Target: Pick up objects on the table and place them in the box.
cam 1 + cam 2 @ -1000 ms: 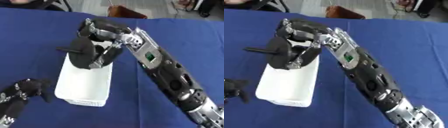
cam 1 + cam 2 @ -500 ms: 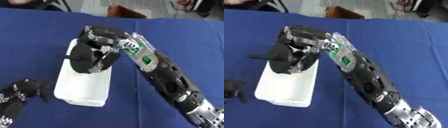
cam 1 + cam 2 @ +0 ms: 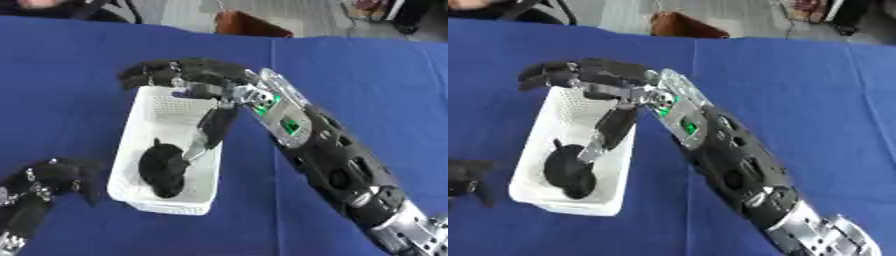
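Observation:
A white perforated box (image 3: pixel 141 191) lies on the blue table. Inside its near half rests a round black object (image 3: pixel 164 170) with a short stub. My right hand (image 3: pixel 179 75) hovers above the box's far end, fingers stretched out to the left and holding nothing; its thumb (image 3: pixel 213 129) points down toward the black object. My left hand (image 3: pixel 48 176) hovers at the lower left, beside the box, with relaxed fingers.
The blue cloth (image 3: pixel 367 80) covers the whole table. A brown chair back (image 3: pixel 249 26) stands beyond the far edge. My right forearm (image 3: pixel 332 155) crosses the table diagonally from the lower right.
The right hand has let go of the black object, which now lies in the box. The fingers have spread open above the box's far end.

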Controlling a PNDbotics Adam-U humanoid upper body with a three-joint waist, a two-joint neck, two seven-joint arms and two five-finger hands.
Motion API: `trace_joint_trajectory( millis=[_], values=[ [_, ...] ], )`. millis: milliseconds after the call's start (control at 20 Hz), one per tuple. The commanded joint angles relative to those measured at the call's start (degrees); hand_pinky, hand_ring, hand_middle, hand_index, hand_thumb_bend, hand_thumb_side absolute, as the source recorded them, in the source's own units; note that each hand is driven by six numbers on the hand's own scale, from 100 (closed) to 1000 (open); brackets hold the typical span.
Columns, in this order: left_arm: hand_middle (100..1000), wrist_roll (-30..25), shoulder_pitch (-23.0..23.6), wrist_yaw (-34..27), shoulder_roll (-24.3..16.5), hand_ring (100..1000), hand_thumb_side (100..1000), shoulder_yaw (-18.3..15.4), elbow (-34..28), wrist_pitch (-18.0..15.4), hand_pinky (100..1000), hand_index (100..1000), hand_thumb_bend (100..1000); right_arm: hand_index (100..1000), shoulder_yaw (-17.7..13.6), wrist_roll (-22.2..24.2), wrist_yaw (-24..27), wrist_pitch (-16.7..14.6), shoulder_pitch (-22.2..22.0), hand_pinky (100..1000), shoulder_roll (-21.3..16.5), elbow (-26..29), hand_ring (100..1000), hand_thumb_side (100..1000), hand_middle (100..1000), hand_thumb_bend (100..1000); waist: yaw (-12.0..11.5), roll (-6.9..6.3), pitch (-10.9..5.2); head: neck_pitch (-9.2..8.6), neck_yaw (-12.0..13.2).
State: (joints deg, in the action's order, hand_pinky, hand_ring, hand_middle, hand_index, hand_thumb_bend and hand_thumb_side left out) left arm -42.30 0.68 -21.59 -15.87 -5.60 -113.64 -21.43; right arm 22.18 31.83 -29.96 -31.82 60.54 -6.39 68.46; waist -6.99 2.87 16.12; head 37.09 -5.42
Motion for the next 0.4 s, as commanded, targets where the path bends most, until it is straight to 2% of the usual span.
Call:
trace_joint_trajectory(
  millis=[50, 400],
  values=[
    [739, -9.67, -0.31, -0.16, -0.24, 850, 584, 0.04, -0.95, -9.74, 545, 847, 100, 971, -0.49, 20.14, 0.18, -20.15, 0.54, 951, -0.21, 0.61, 954, 617, 980, 816, 0.00, -0.39, -0.91, -0.44, -0.44],
    [738, -9.67, -0.26, -0.18, -0.22, 850, 584, 0.02, -0.95, -9.84, 545, 847, 100, 971, -0.69, 20.14, 0.17, -20.15, 0.45, 955, -0.26, 0.73, 956, 611, 980, 810, 0.06, -0.47, -0.93, -0.43, -0.42]
  ],
)
